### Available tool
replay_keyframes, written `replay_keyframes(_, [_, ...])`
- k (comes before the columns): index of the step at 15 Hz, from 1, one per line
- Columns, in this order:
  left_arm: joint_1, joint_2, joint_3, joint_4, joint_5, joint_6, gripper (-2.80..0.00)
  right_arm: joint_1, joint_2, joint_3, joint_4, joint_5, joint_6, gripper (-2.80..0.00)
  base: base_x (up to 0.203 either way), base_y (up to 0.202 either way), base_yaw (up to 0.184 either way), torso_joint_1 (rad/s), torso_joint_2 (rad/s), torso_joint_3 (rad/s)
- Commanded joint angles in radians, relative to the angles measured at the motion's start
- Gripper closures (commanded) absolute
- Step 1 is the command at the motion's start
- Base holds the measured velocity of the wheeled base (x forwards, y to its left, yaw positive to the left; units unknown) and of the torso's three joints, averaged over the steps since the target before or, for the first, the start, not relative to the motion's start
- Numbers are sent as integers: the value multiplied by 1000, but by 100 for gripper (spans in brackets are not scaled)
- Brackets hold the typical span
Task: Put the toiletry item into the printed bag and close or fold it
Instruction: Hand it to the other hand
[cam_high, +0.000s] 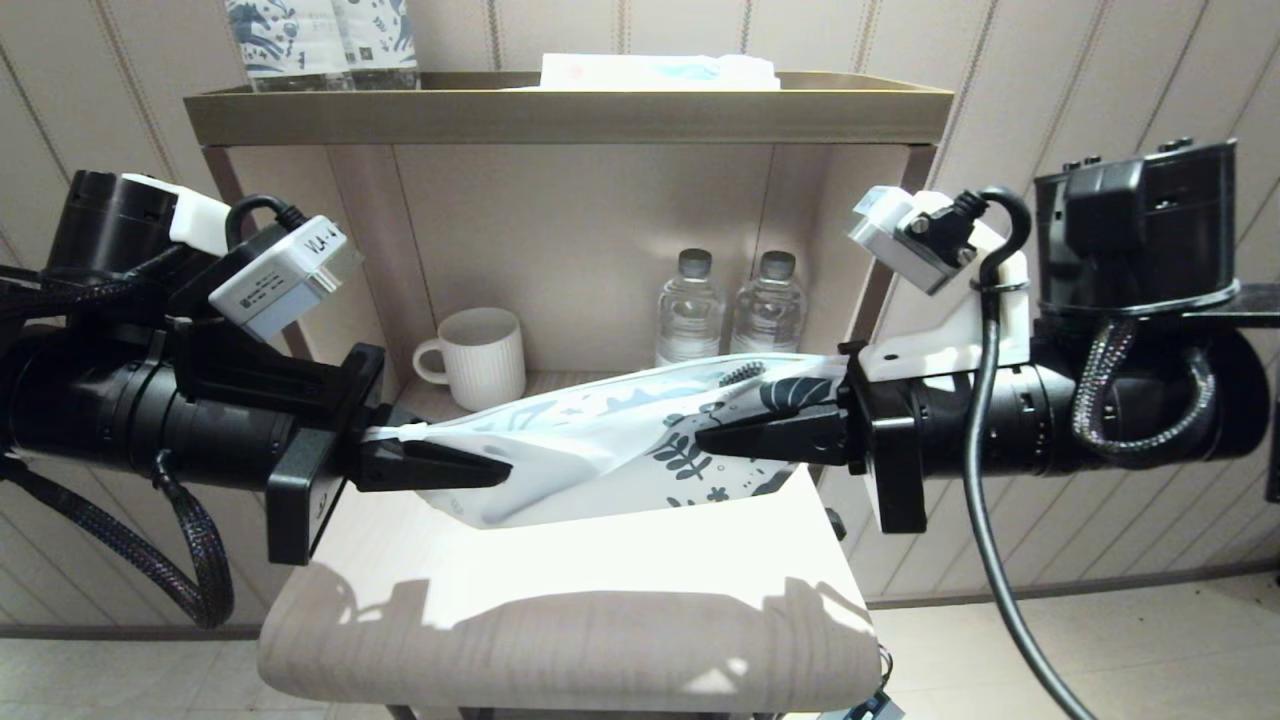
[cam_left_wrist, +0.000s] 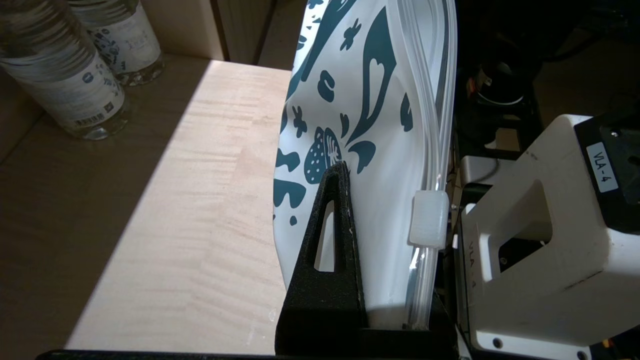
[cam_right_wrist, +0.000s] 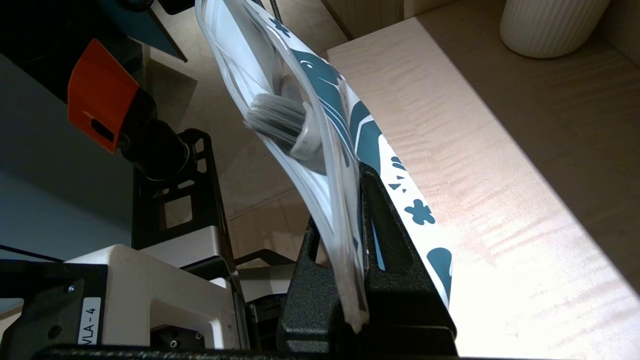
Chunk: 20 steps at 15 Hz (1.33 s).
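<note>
Toothbrush (cam_right_wrist: 280, 122) inside printed bag (cam_high: 610, 440)

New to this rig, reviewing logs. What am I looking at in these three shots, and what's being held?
A two-armed robot. The wide picture is from its head camera; the other two come from cameras on each wrist. The left gripper and right gripper each pinch one end of the printed bag, holding it above the wooden table. The toothbrush is inside; its bristles show near the right gripper. The zip slider sits by the left gripper. Behind stand a white mug and two water bottles.
</note>
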Motion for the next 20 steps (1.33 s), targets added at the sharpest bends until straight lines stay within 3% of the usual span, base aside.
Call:
replay_keyframes(1, [0, -2, 0, 1, -6, 3, 0, 5, 0, 1, -1, 4, -3, 0, 0, 0, 0, 0, 0, 0])
replay_keyframes(20, [-2, -6, 0, 0, -5, 3, 0, 8, -1, 0, 48, 1, -33, 0, 0, 0, 0, 0, 0, 0])
